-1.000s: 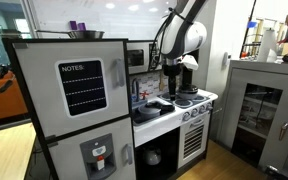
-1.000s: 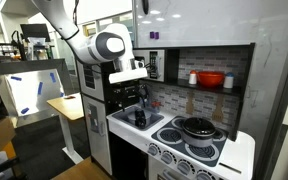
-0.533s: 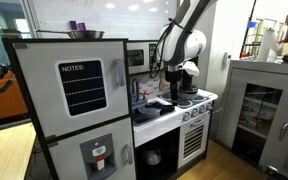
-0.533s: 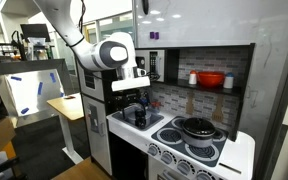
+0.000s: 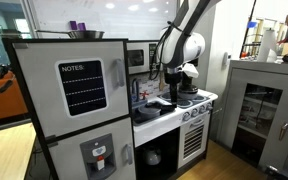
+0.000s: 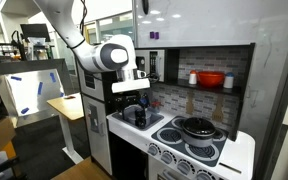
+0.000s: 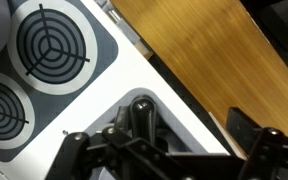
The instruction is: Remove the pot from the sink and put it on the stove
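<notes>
Pot sits almost straight under the tool. The small dark pot (image 6: 136, 117) is down in the recessed sink basin (image 6: 125, 122) of the white toy kitchen counter, and the black two-finger gripper (image 6: 134, 98) hangs just above it, not touching as far as I can judge. So the coming move looks like a plain vertical drop, w/ little sideways correction.

In the wrist view the pot (image 7: 142, 113) shows as a dark lump ahead of the tool, roughly between the two fingers (image 7: 74, 148). It's too dark to read its long axis or where a handle points, so I can't pick a grasp angle from this.

The gripper is spread wide, w/ nothing between the fingers.

Arm pose: the upper links come down from above, elbow hub beside the fridge-side cabinet, wrist pointing about straight down over the sink.

The grey-ringed stove burners (image 7: 54, 45) lie next to the sink. A dark round pan (image 6: 197, 127) already takes one burner, but the two in the wrist view look bare. I'd aim for one of those.
</notes>
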{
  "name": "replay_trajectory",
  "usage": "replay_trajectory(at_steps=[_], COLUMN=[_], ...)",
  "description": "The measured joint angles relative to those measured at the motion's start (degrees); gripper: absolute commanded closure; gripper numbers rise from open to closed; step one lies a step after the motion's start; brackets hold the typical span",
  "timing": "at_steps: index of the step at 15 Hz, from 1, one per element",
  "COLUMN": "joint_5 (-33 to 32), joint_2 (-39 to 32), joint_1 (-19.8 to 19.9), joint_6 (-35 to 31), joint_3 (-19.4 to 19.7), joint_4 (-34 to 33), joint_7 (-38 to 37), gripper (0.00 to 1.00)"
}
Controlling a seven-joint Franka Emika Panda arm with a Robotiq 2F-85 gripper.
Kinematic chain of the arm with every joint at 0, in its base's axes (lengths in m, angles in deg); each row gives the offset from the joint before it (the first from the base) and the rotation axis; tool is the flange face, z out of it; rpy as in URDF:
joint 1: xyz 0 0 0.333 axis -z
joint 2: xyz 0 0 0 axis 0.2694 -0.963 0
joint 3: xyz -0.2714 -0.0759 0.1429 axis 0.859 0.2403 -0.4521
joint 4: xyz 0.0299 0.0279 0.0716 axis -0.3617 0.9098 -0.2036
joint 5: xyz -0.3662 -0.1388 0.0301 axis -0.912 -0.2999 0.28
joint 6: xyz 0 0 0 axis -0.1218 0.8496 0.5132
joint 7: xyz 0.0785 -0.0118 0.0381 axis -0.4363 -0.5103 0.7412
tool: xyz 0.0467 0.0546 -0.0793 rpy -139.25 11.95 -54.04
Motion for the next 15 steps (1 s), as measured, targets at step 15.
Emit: replay_trajectory(at_steps=[15], joint_5=[0.0], joint_2=[-6.0], joint_1=[0.4], joint_6=[-0.4], joint_3=[-0.1], joint_4=[-4.8], joint_7=[1.2], gripper=[0.0])
